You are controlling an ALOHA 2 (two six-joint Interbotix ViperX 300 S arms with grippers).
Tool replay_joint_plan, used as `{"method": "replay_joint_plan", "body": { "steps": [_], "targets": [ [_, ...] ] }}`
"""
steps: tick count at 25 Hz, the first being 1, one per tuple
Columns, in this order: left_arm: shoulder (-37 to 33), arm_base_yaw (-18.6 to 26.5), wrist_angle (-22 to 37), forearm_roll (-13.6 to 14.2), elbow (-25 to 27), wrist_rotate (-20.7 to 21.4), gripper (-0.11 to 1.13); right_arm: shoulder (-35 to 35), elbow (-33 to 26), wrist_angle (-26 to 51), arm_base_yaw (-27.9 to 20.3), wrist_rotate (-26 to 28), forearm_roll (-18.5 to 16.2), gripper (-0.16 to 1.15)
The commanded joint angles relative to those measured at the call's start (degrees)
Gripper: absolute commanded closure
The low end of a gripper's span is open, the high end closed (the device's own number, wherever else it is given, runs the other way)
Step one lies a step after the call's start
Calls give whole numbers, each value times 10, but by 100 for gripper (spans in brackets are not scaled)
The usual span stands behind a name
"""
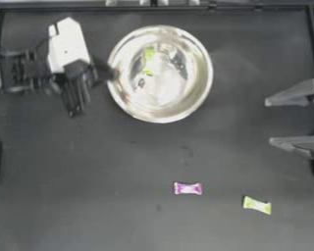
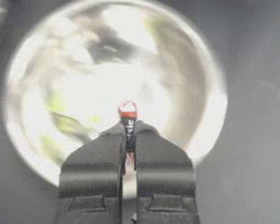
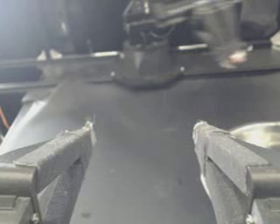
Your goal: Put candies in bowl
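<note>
Dark table (image 1: 88, 171): bowl (image 1: 186, 105) just beyond left gripper (image 1: 100, 74) fingers.

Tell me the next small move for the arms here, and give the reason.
Probably send the right end effector, open at the table's right edge, toward the yellow-green candy near it. That candy and the pink candy lie on the table well outside the bowl, and the right arm is closer to both. The left end effector, shut, sits beside the bowl, far from either.
</note>
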Motion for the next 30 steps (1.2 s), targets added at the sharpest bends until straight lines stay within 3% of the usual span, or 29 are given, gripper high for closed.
{"method": "replay_joint_plan", "body": {
  "steps": [1, 17, 20, 24, 28, 30],
  "targets": [
    [24, 20, -30, -1, -21, 6, 82, 12, -6, -11, 1, 0, 2, 0],
    [194, 78, -106, 3, -91, 28, 83, 14, -5, -15, 0, 1, 2, 0],
    [208, 79, -120, 10, -97, 36, 79, 14, -5, -15, 1, 1, 2, 0],
    [219, 80, -139, 9, -98, 47, 52, 14, -5, -15, 1, 1, 2, 0],
    [221, 79, -141, -1, -98, 47, 2, 14, -4, -15, 1, 0, 2, 0],
    [221, 81, -142, -4, -98, 47, -7, 14, -1, -15, 1, 0, 2, 0]
  ]
}}
